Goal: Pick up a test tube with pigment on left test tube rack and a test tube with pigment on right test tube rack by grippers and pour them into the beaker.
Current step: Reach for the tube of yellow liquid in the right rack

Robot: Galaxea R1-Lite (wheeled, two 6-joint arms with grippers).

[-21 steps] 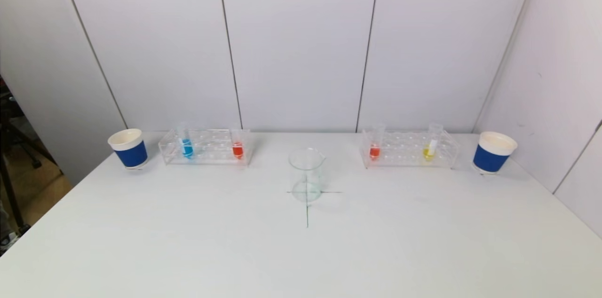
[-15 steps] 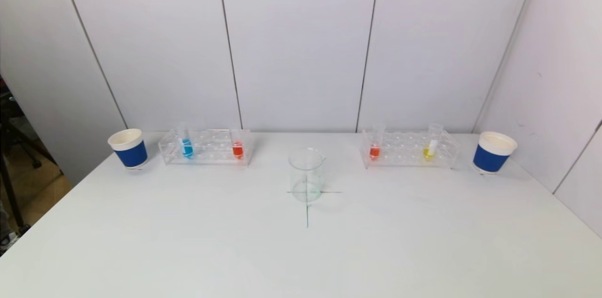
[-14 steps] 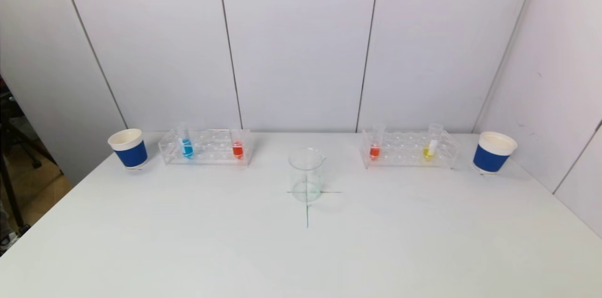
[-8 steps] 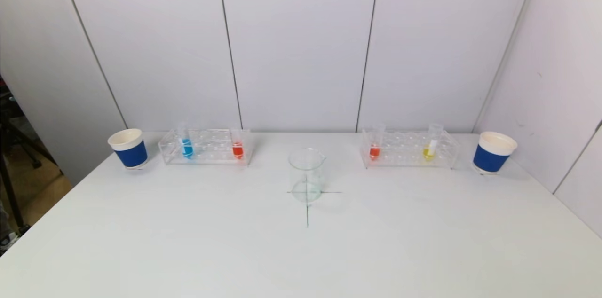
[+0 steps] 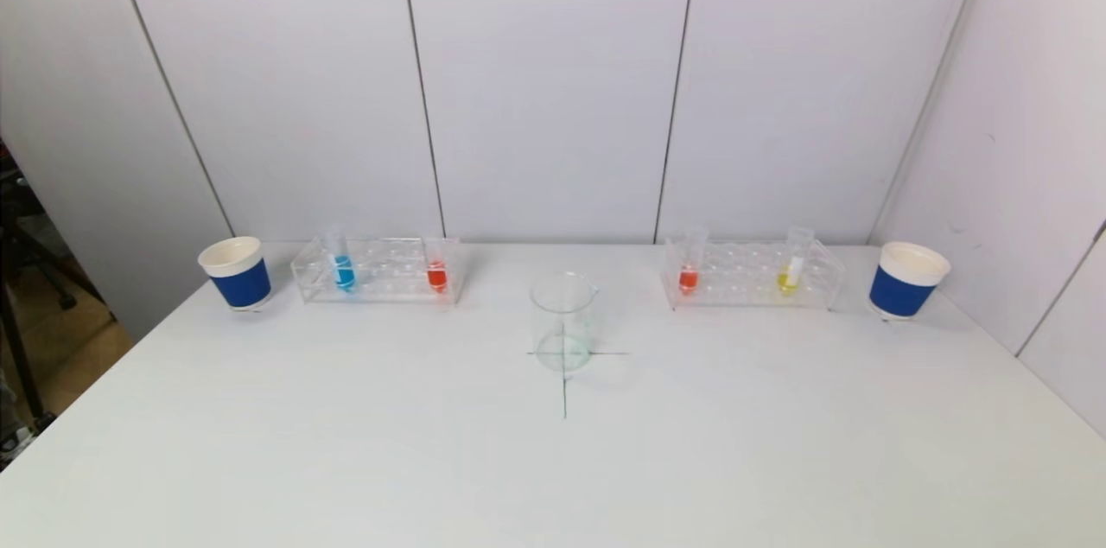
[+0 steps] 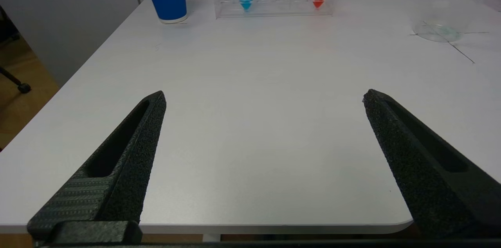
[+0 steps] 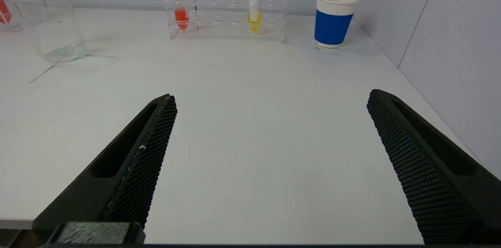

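Nothing has moved since the earlier frame: my left gripper (image 6: 264, 97) and right gripper (image 7: 270, 97) hang spread wide and empty at the near table edge, no coloured-pigment test tube is lifted, and the clear glass beaker (image 5: 563, 321) is unfilled.

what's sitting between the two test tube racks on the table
Only the glass beaker, standing on a drawn cross a little nearer the robot than the left rack and right rack; the head view shows it.

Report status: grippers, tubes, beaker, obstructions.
Left gripper and right gripper open, empty, at the table's near edge. All four tubes racked: blue tube, yellow tube. Beaker centred between racks. Nothing in the way.
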